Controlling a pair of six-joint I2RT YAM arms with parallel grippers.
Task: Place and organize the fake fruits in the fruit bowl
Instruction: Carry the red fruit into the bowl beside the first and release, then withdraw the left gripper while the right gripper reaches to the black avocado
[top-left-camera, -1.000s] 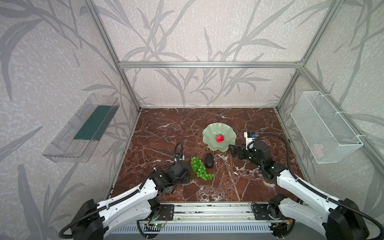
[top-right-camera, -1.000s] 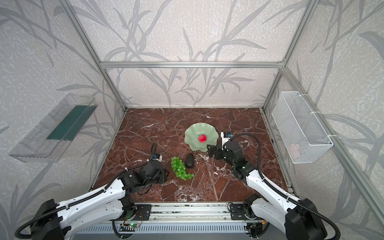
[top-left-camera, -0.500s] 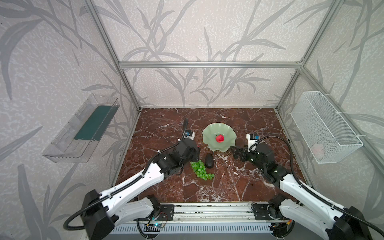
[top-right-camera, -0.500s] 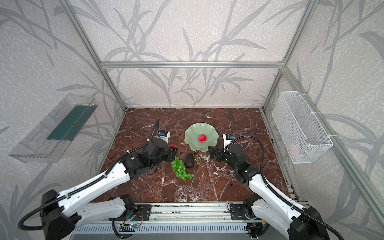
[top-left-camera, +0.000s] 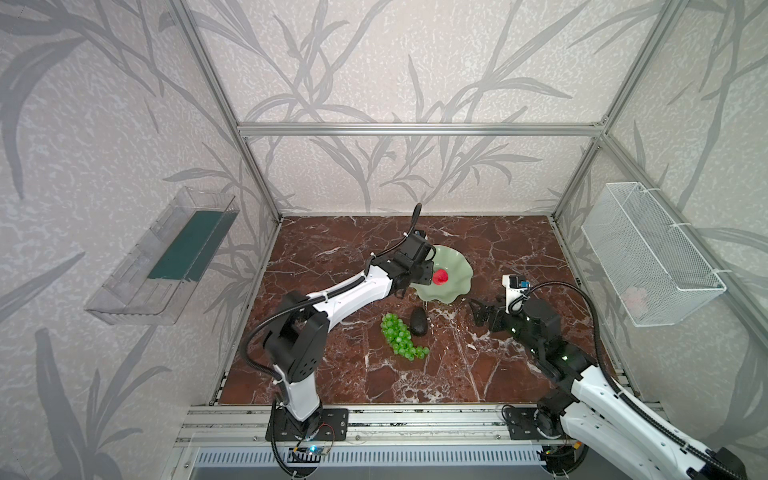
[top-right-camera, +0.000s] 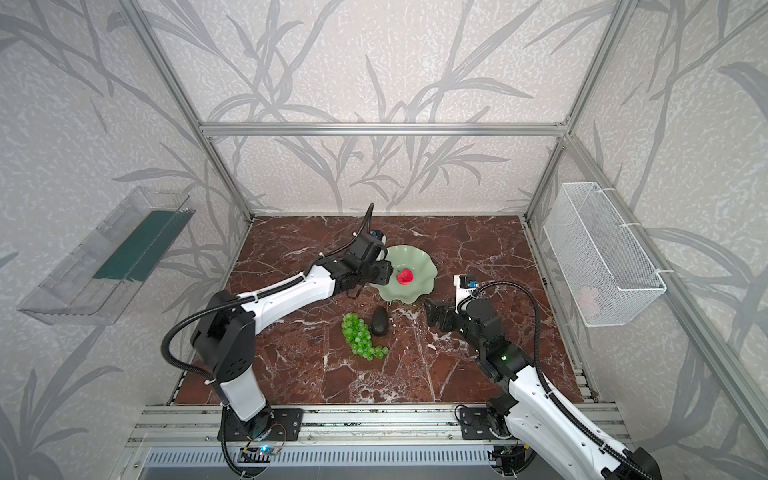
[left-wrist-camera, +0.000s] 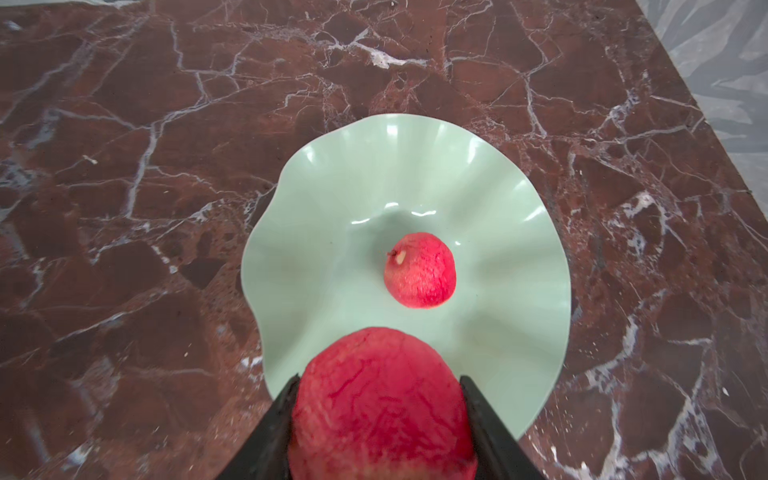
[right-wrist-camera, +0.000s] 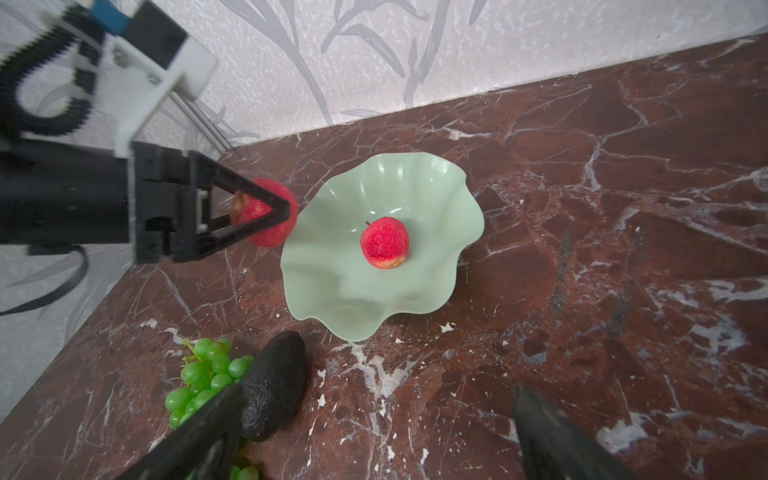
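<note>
Left wrist view: the left pincer (left-wrist-camera: 378, 380) is clamped on one red apple (left-wrist-camera: 382, 415), its two black fingers pressing on opposite sides of the fruit. The held apple sits just at the rim of the single mint bowl (left-wrist-camera: 332, 257). A second apple (left-wrist-camera: 419, 270) lies on its side near the bowl's middle. Apples number two: one held, one in the bowl.

In both top views, one bunch of grapes (top-left-camera: 401, 334) and one avocado (top-left-camera: 419, 322) lie side by side on the marble surface (top-left-camera: 498, 241). Both are outside the bowl, on the side nearer the arm bases.

Right wrist view: the right pincer (right-wrist-camera: 378, 390) stands wide and empty above the surface. One of its fingers crosses in front of the avocado and grapes; contact cannot be told.
</note>
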